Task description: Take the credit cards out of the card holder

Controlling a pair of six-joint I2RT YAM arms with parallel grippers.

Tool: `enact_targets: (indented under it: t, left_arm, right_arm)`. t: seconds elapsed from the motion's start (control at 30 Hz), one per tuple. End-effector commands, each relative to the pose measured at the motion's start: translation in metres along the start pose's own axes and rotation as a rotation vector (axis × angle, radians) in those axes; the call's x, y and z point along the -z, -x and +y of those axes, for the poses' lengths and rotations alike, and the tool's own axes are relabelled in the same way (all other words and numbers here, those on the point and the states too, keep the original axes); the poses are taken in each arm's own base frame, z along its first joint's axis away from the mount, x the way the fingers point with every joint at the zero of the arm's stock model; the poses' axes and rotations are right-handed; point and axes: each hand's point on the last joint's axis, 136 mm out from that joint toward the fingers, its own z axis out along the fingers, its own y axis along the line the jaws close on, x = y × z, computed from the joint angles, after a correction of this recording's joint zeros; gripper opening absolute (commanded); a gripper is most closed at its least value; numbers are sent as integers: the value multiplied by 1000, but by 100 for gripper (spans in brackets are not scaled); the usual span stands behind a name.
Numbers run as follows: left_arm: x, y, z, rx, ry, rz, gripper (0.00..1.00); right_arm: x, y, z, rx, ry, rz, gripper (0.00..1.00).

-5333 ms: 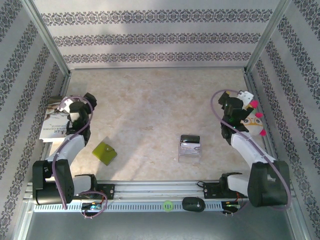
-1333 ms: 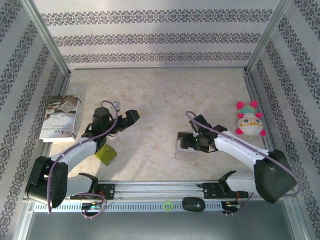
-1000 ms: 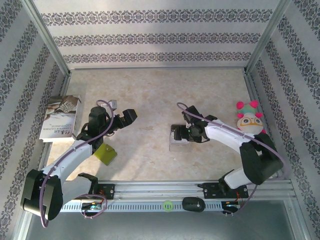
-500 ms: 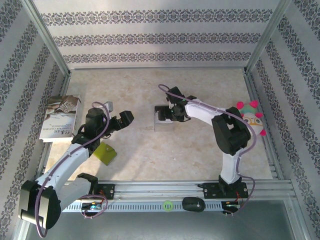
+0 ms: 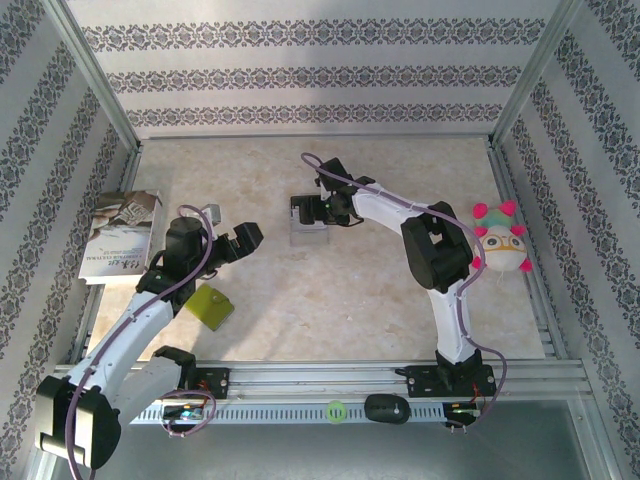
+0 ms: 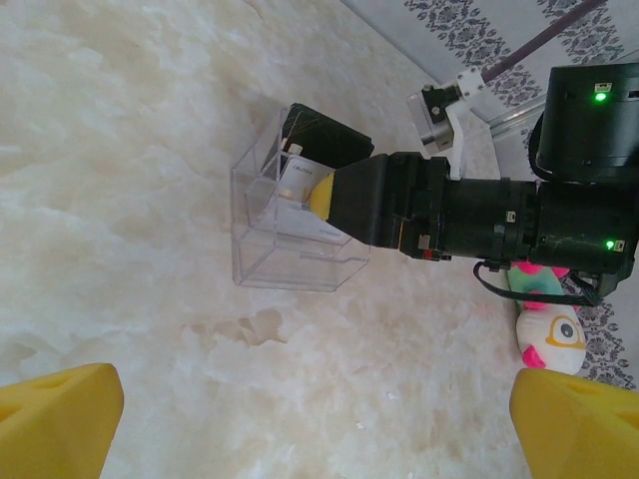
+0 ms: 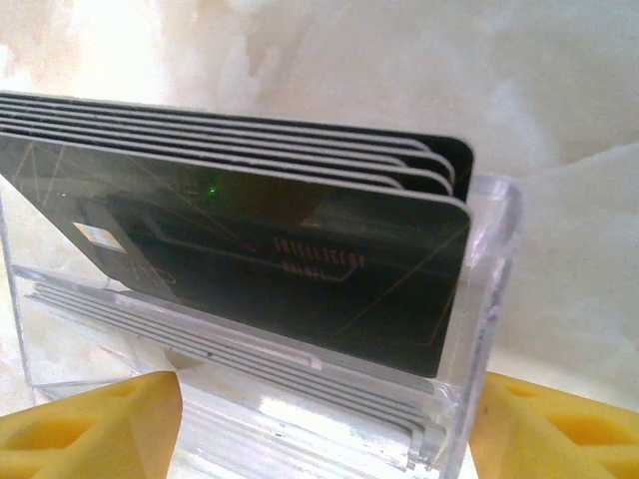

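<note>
On the near side of the marble-look table point(image 5: 400, 300), a small olive-green pouch point(image 5: 210, 305) lies flat just short of the left claw point(image 5: 245, 240). That claw hovers over the table with its yellow fingers point(image 6: 55, 419) spread wide and nothing between them. Off to its left, by the side wall, lies a printed booklet point(image 5: 120, 235) whose cover lettering is too small to read. Farther out, and well apart from the left claw, the right claw point(image 7: 324, 429) stands fairly wide. Its yellow fingertips point(image 7: 559, 429) are at the clear plastic card holder point(image 7: 489, 249), where it stands on the table. The credit cards point(image 7: 280, 249) stand upright in the holder's rear slot, straight ahead of the right claw and between its fingers. There are about six dark cards packed face to face. The front one is traced with thin gold lines and has a pale chip window near its left end. A short line of reddish print runs across its middle, too fine to read. A second stack with pale edges sits lower, in the front tier. Well off to the right claw's right, beside its arm, sits a white and pink plush toy point(image 5: 498, 248).
</note>
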Motion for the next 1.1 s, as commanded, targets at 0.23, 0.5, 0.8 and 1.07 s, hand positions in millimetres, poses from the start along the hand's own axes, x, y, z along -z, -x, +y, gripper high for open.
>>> enact_targets:
  t: [0.23, 0.5, 0.8, 1.07]
  left_arm:
    - [8, 11, -7, -12, -5, -27, 99]
    - [21, 20, 0, -7, 60, -93, 99]
    - [67, 6, 87, 123, 473, -226, 99]
    - [105, -84, 173, 467, 772, -190, 99]
  right_arm:
    - [33, 26, 27, -3, 53, -111, 81]
    - [87, 30, 31, -5, 77, -237, 82]
    - [120, -25, 81, 182, 152, -305, 81]
    - [117, -56, 89, 247, 142, -312, 81]
